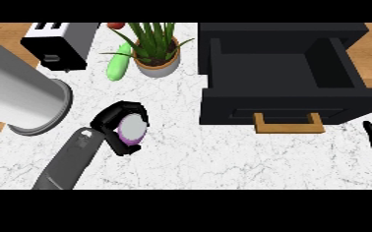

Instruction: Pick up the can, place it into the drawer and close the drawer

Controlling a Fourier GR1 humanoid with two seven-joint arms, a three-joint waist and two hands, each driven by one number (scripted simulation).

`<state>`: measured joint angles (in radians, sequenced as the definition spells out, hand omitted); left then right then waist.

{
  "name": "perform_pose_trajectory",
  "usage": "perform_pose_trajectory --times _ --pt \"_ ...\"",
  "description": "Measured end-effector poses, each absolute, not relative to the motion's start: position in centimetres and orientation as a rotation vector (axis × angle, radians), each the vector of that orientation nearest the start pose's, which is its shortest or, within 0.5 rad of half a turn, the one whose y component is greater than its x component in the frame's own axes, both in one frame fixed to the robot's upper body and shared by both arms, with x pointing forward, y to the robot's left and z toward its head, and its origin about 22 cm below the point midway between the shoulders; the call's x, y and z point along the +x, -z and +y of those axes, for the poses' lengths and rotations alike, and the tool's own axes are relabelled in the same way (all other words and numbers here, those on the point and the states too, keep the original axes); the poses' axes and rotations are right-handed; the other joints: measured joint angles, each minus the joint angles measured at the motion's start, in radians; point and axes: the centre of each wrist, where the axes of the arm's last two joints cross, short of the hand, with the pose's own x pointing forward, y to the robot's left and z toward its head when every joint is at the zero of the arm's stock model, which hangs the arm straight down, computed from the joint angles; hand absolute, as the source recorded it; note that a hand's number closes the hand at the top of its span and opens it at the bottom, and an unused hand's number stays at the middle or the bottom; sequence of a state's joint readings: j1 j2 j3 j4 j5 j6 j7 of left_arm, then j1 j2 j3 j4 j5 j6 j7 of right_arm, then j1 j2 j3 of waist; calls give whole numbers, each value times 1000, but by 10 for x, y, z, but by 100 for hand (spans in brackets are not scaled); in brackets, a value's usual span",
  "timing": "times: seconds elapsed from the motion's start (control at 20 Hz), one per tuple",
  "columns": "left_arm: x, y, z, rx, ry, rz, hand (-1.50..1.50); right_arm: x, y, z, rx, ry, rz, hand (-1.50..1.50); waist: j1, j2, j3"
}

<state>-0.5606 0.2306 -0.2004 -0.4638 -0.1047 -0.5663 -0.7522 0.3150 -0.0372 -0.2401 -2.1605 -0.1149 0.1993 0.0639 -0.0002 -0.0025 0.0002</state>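
A purple can (131,130) with a pale lid is held tilted over the white marble counter at centre left. My left hand (116,123) is curled round it, fingers over its top and far side, thumb below. To the right sits a black drawer (280,66), pulled open, with a wooden handle (288,123) on its front; its inside looks bare. Only a dark tip of my right hand (367,131) shows at the right edge, so its fingers cannot be judged.
A large grey cylinder (27,100) stands at the left. Behind it is a toaster (58,44). A potted plant (155,54), a green cucumber (119,64) and a red item (115,25) lie at the back.
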Motion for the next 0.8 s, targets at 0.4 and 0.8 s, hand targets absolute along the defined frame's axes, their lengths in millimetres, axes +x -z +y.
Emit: perform_pose_trajectory --times 0.4,0.8 --pt "325 89 281 -126 59 -1647 150 137 -87 -304 -199 56 -1810 -150 32 -9 2" --pt "348 29 230 -47 6 -1710 150 136 -92 -307 -201 45 -1819 -150 21 -10 2"
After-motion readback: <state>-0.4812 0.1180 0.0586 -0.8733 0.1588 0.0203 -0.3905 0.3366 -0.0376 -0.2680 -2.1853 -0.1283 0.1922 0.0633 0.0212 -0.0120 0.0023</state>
